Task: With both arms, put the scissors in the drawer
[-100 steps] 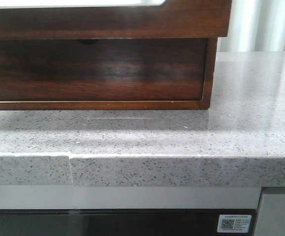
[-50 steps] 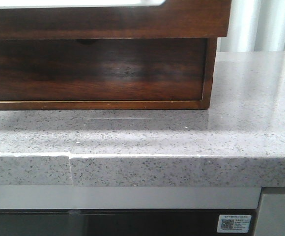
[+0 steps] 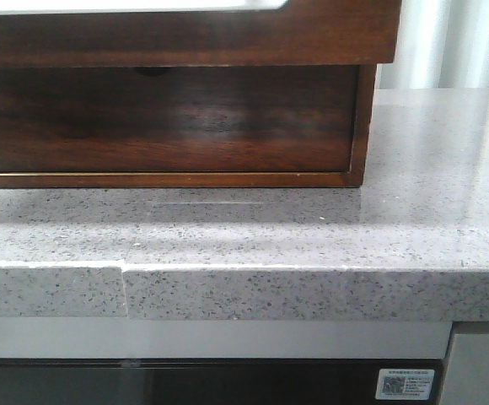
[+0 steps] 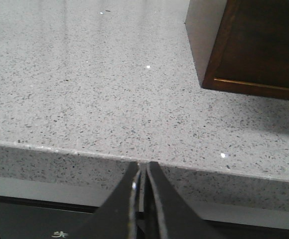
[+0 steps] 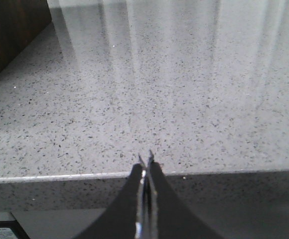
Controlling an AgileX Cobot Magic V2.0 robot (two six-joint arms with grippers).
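Front view gives us the speckled grey stone bench (image 3: pixel 312 236) carrying a dark-brown glossy wooden cabinet (image 3: pixel 185 34), its plain wide drawer (image 3: pixel 160 118) shut. Both wrist views show our left end effector (image 4: pixel 142 172) and right end effector (image 5: pixel 145 164) pressed together, empty, off the bench's front edge. We see no scissors anywhere. We judge them light, stiff and slippery, best pinched at the handles.

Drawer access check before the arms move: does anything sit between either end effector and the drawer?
Nothing visible does. Only bare countertop lies between the shut left end effector, the shut right end effector and the drawer.
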